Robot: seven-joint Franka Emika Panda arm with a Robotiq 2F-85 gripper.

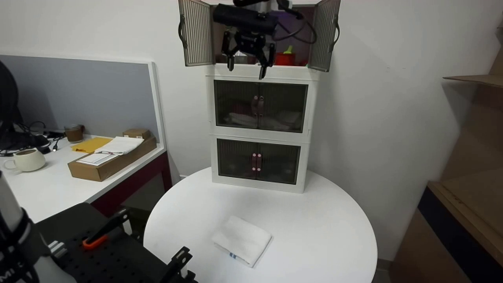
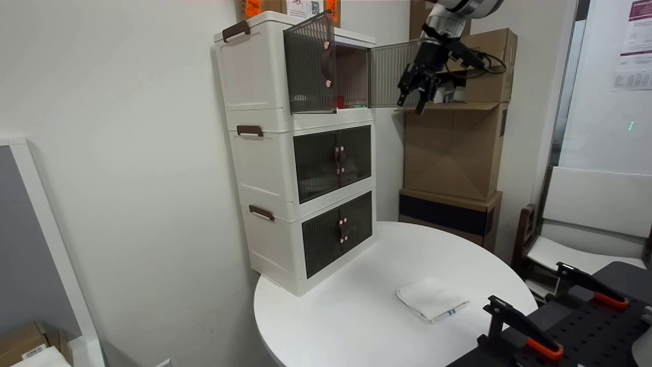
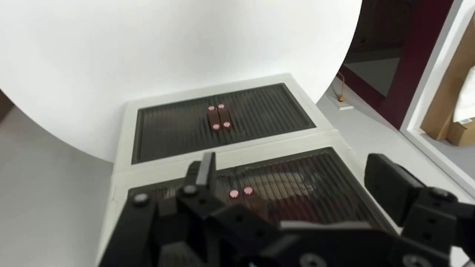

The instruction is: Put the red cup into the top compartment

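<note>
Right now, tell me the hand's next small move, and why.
I'd probably ease the hand back from the cabinet: it looks open and holds nothing, and the red cup already sits inside the top compartment.

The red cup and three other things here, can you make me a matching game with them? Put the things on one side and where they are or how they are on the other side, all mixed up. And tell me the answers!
Things
1. Red cup
2. Folded white cloth
3. Tool
4. Cream mug

Where or how
A. On the desk
B. Spread open in mid-air
C. On the round table
D. Inside the top compartment

Right pairs: 1-D, 2-C, 3-B, 4-A
</note>
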